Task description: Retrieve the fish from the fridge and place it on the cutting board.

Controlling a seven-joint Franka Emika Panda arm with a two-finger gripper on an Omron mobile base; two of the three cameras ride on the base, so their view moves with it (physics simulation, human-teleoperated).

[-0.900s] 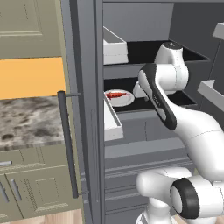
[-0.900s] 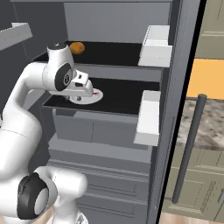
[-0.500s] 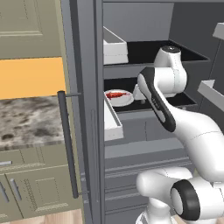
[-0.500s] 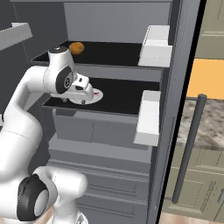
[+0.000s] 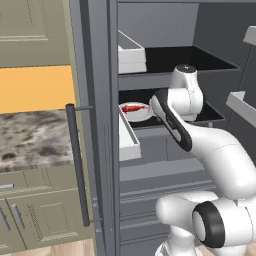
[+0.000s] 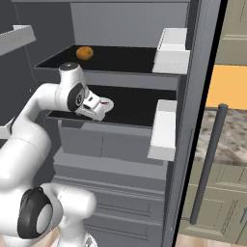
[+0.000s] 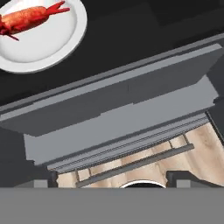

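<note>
bg: beige cabs; orange wall | marble ctr | wood floor

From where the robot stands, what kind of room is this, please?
Most likely a kitchen: an open fridge with black shelves, a fish on a white plate inside, and panelled cabinets under a stone-patterned counter.

text: none readable | labels: none | brands: none | numbers: none
</note>
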